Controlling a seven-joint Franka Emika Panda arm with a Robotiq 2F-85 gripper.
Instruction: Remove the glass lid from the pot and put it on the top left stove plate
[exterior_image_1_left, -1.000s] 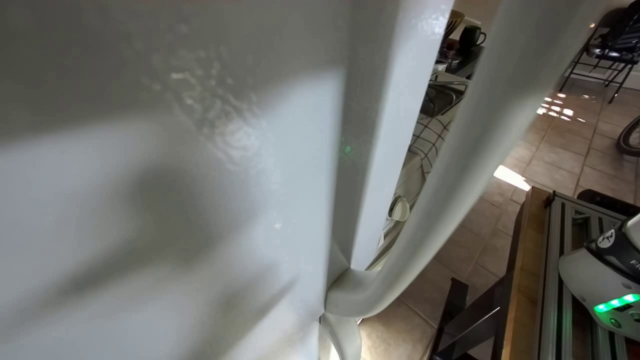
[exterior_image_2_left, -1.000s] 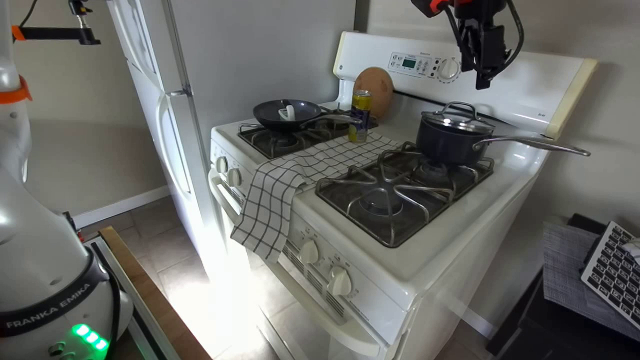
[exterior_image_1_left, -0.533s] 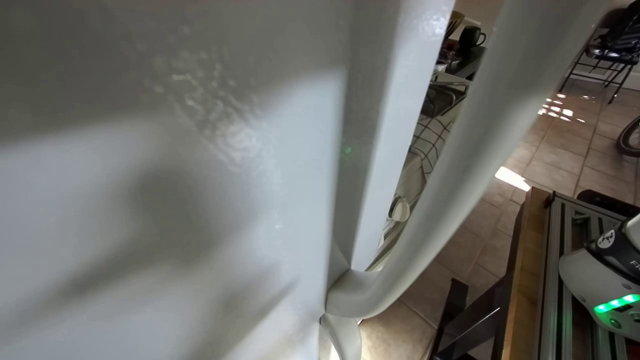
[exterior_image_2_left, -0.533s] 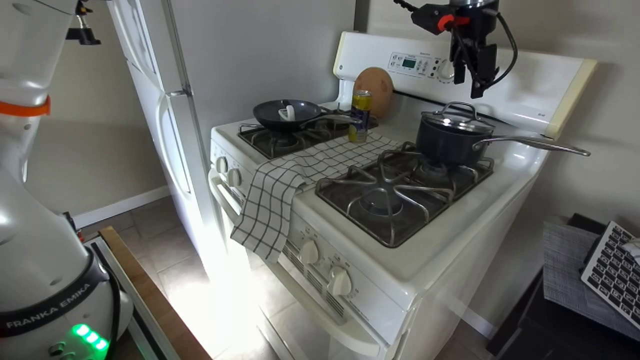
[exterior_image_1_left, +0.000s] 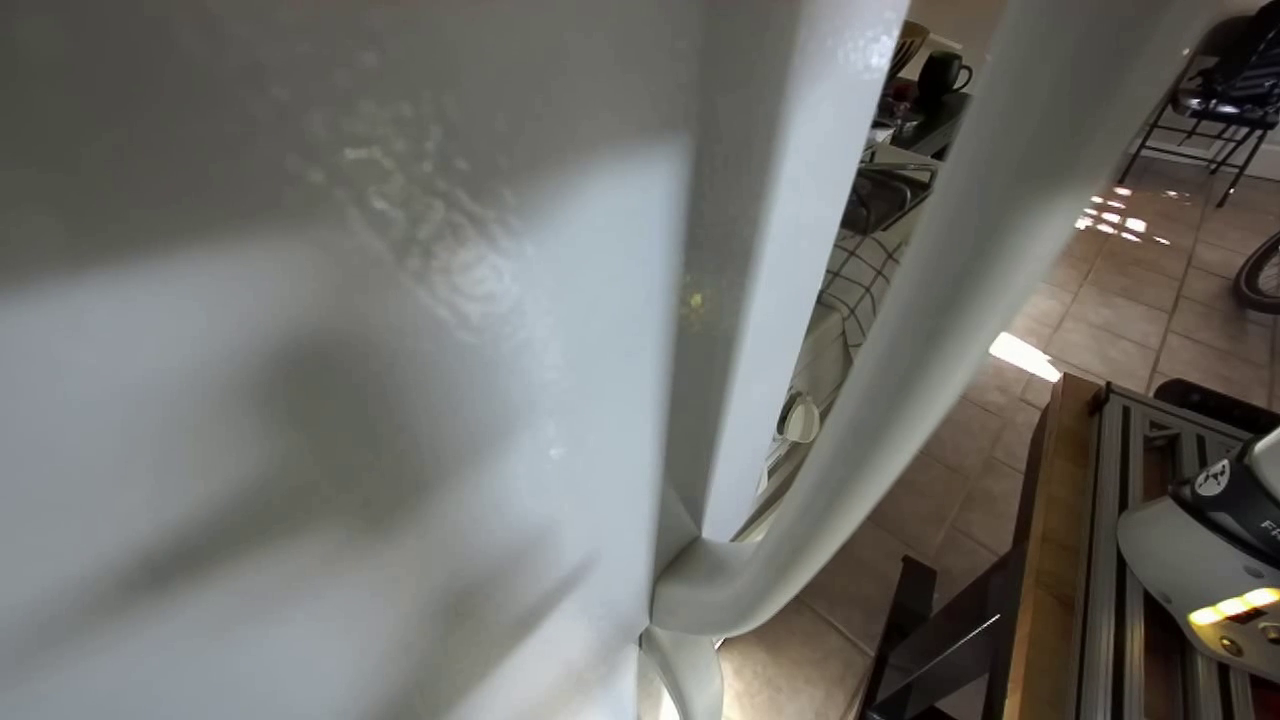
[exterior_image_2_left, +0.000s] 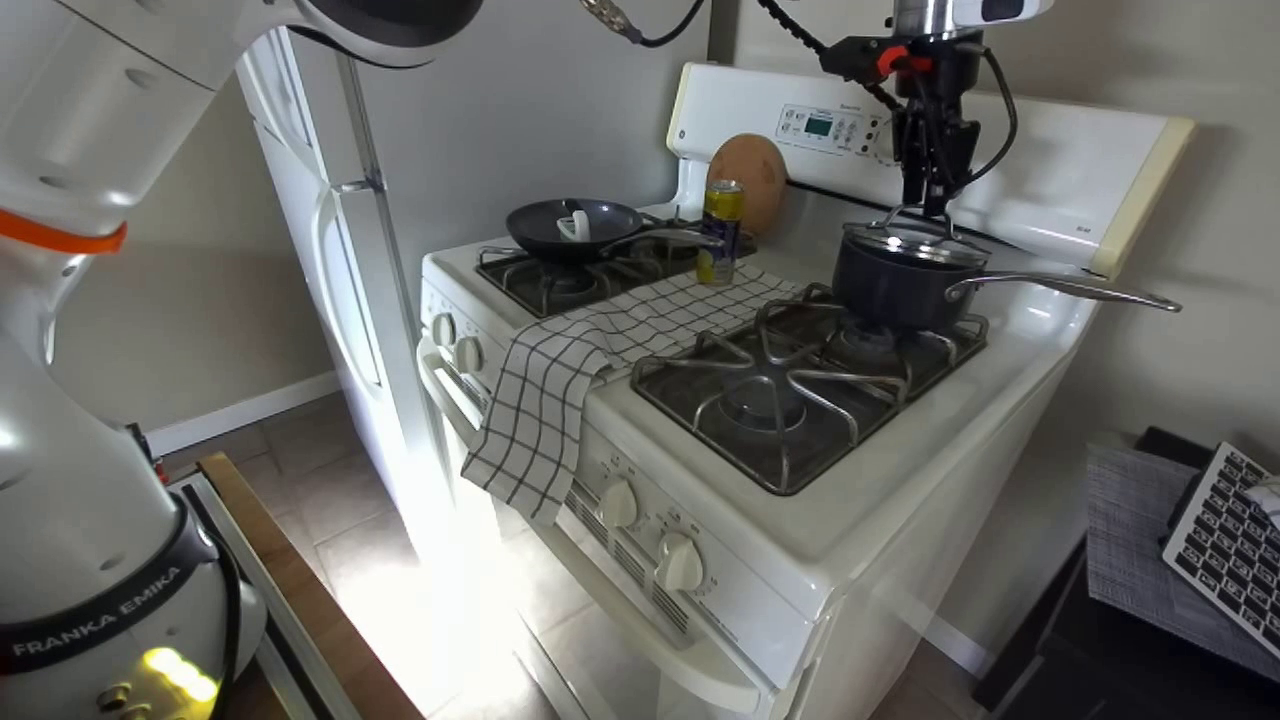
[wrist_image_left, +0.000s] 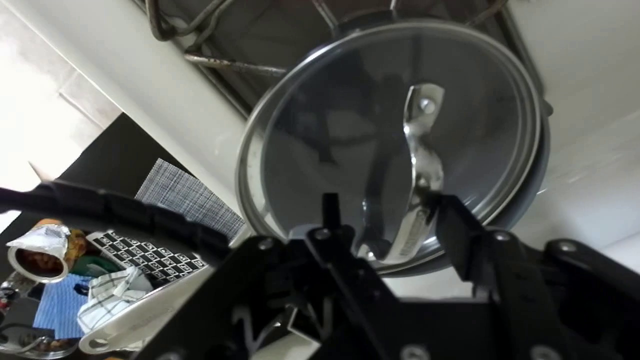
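Observation:
In an exterior view, the glass lid sits on the dark pot, which stands on the back burner of the right grate. My gripper points down at the lid's handle from above. In the wrist view the curved metal handle runs between the gripper's fingers, which are apart. It is close to or touching the right-hand finger, with a gap on the left-hand side. The top left stove plate lies at the rear of the left grate, partly hidden by a can and a pan handle.
A dark frying pan holding a small white object covers the front left burner. A yellow-blue can and a round brown board stand near the back. A checked towel lies between the grates. The pot's handle sticks out rightward.
My gripper has come down from above the pot to the lid's handle, and its fingers have drawn closer together. The light on the arm's base has turned from green to yellow. Pot and lid are unmoved.

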